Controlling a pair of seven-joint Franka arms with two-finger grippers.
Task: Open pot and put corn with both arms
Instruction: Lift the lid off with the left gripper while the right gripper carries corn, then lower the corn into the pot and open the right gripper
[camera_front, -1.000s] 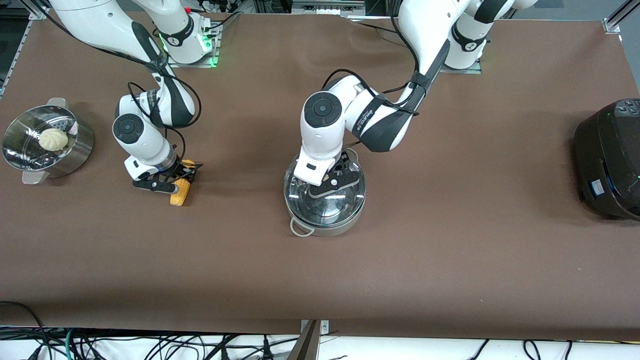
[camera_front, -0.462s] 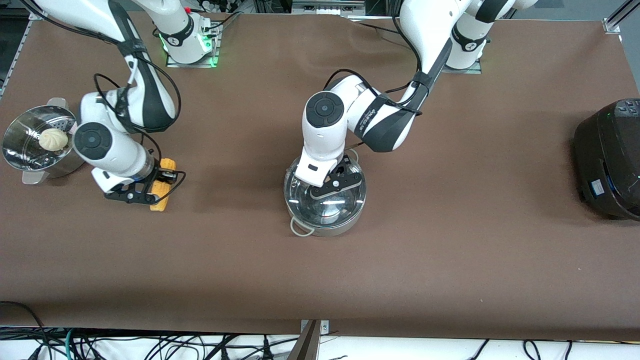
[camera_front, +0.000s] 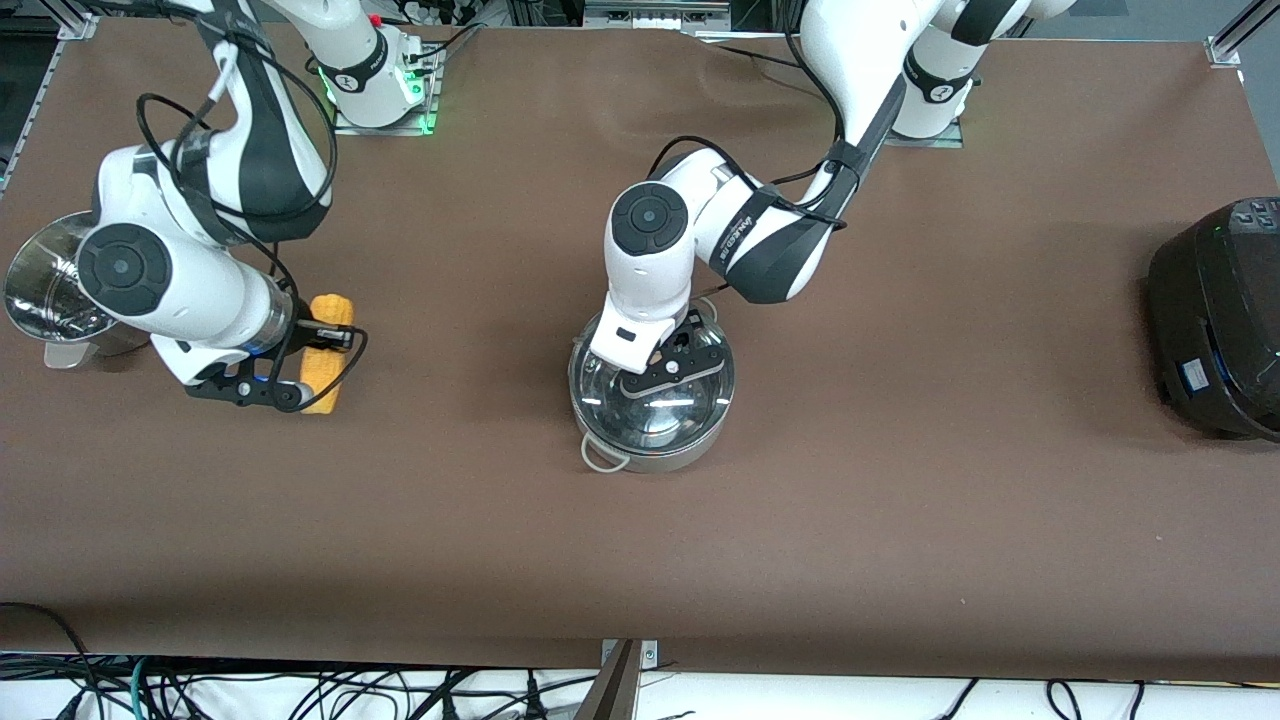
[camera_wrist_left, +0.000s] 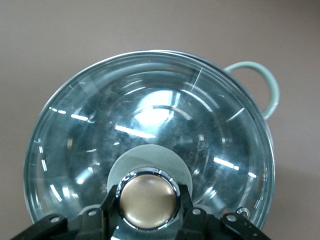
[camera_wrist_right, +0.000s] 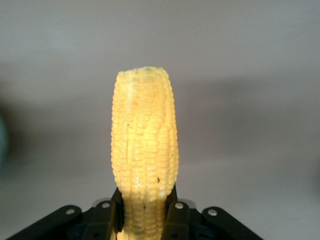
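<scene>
Corn pinched in right hand above bare table; left hand clamps pot lid knob

Hardly any writing can be made out here. The left arm carries white lettering on its black forearm band, seemingly the maker's name, too small to read for certain. The black cooker bears a small white label, its text not legible.
</scene>
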